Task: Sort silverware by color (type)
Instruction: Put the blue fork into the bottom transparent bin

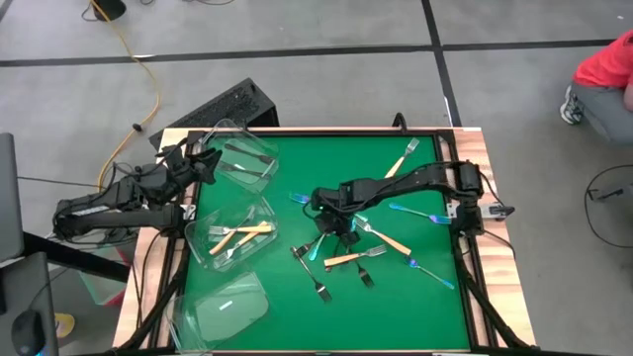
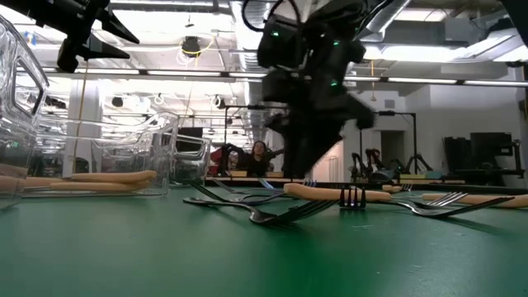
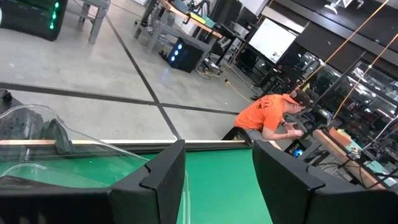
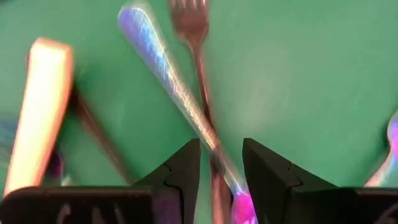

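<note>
Right claw is lowered over the fork pile at desk centre, fingers part-open and straddling an iridescent blue fork crossed over a dark metal fork; nothing is gripped yet. Pick step is judged in hand. Cream-handled forks are seen in the middle tub, at nine o'clock. Remaining forks are scattered from one to six o'clock. Left claw is held open, empty, over the far tub at ten o'clock. Next: closure on the blue fork alone, the dark one left.
</note>
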